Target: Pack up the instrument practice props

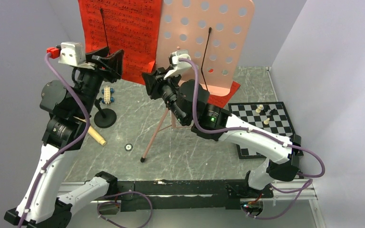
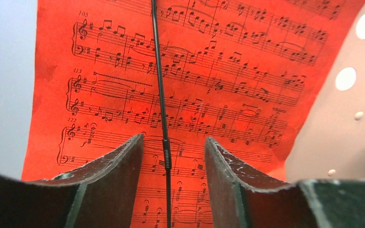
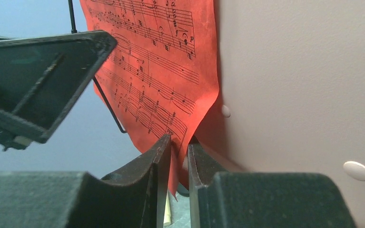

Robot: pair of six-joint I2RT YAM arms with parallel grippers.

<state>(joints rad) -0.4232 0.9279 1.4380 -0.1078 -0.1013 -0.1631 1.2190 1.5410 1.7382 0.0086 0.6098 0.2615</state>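
The right gripper [image 3: 179, 159] has its fingers a slit apart, with the lower corner of the red sheet-music pages [image 3: 161, 71] hanging between them, not clamped. The pages cover the left half of the pink music stand [image 1: 204, 38]. The left gripper [image 2: 173, 140], fingers half open and empty, straddles the stand's black wire page holder [image 2: 160, 95].

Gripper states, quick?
Left gripper: open, lined up on the black wire page holder.
Right gripper: nearly shut around a corner of the red sheet-music page; grip uncertain.

Marbled table [image 1: 190, 159] with chessboard [image 1: 252, 116], mic stand [image 1: 104, 118]
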